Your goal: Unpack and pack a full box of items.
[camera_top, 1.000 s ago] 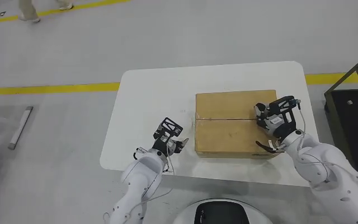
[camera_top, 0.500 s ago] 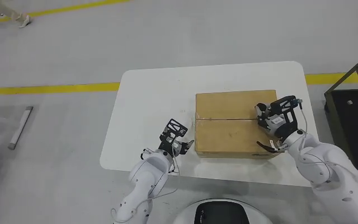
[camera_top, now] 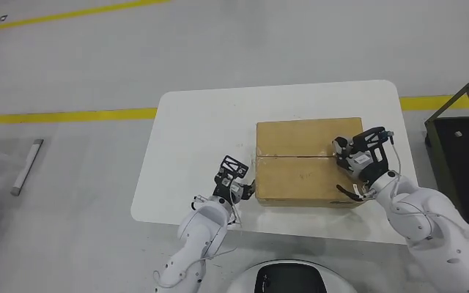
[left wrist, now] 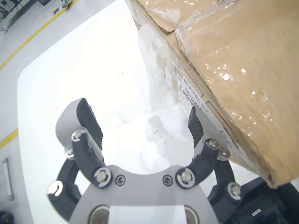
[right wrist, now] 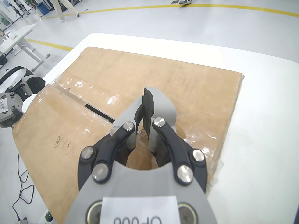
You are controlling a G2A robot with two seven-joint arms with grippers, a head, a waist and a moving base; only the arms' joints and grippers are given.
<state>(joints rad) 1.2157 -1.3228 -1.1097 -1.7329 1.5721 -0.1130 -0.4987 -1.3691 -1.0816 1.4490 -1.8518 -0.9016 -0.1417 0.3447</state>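
Note:
A brown cardboard box [camera_top: 308, 161] with taped, closed top flaps lies on the right half of the white table [camera_top: 198, 124]. My left gripper [camera_top: 236, 178] hangs open at the box's near left corner. In the left wrist view the left gripper [left wrist: 142, 117] has one pad [left wrist: 195, 123] close beside the labelled side of the box [left wrist: 233, 47], the other over bare table. My right gripper [camera_top: 343, 149] is over the right end of the box, at the middle seam. The right gripper [right wrist: 146, 108] is shut above the box [right wrist: 186, 89] with nothing seen between its pads.
A dark green rack [camera_top: 448, 143] stands off the table's right edge. A short gap [right wrist: 99, 112] opens in the box's seam. Bare table lies to the left of the box and beyond it. A yellow floor line [camera_top: 73, 115] runs behind.
My left gripper has moved right, from open table toward the box's near left corner. The right gripper has hardly shifted above the box.

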